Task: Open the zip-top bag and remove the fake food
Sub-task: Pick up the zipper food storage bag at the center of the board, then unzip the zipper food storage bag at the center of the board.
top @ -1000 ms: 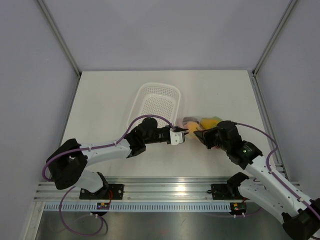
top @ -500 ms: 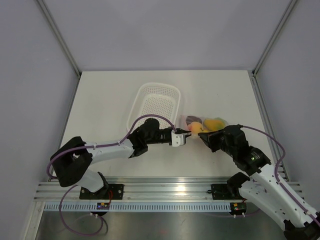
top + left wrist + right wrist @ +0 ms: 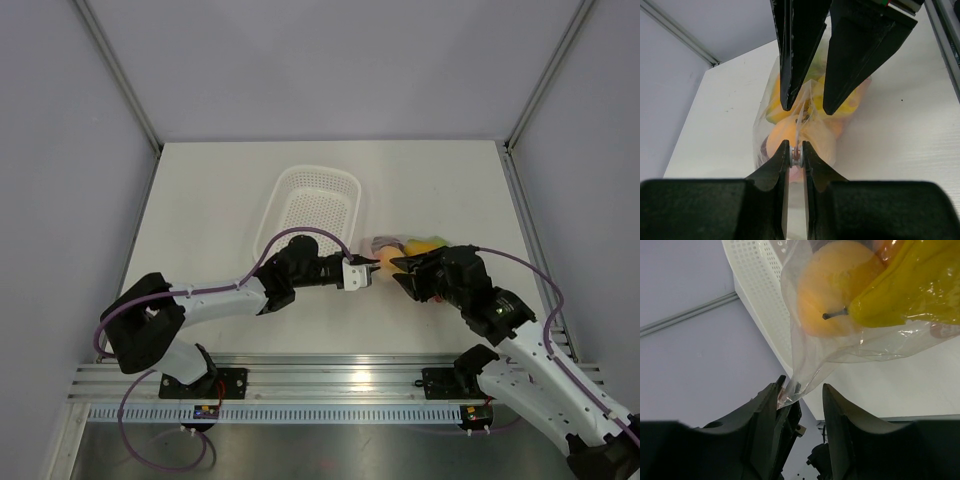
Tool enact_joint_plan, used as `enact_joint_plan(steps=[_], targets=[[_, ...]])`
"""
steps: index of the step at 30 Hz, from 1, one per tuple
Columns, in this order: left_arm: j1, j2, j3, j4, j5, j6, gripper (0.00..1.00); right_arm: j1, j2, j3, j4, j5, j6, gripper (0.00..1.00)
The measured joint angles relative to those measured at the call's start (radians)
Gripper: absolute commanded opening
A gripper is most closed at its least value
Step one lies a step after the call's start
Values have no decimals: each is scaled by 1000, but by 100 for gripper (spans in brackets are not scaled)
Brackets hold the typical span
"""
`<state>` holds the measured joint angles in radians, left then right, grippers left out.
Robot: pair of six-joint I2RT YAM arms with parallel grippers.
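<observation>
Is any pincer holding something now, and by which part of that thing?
The left pincer pinches the zip-top bag by its near edge. The right pincer stands open, holding nothing.

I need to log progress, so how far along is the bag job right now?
Done: nothing is out yet; the fake food sits inside the zip-top bag, and the basket holds none. In hand: the left gripper pinches the bag's edge, the right gripper open around it. Left: pull it open, take the pieces out.
</observation>
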<state>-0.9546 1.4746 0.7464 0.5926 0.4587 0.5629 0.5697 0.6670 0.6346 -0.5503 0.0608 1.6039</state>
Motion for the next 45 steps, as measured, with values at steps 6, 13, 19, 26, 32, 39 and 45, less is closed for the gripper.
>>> enact_joint_plan(steps=[6,13,19,26,32,39,45], targets=[[0,0,0,0,-5,0,4,0,14,0,12,-2,16,49],[-4,0,0,-2,-15,2,4,0,59,1,35,-3,27,43],[-6,0,0,-9,-18,5,4,0,74,1,42,-3,34,37],[-8,0,0,-16,-21,10,4,0,113,1,69,-22,35,39],[-10,1,0,-17,-29,16,4,2,120,2,77,-29,38,29],[-16,21,7,-23,-46,33,4,11,137,9,84,-29,44,5],[-18,24,9,-22,-51,40,4,15,137,10,83,-28,45,0]])
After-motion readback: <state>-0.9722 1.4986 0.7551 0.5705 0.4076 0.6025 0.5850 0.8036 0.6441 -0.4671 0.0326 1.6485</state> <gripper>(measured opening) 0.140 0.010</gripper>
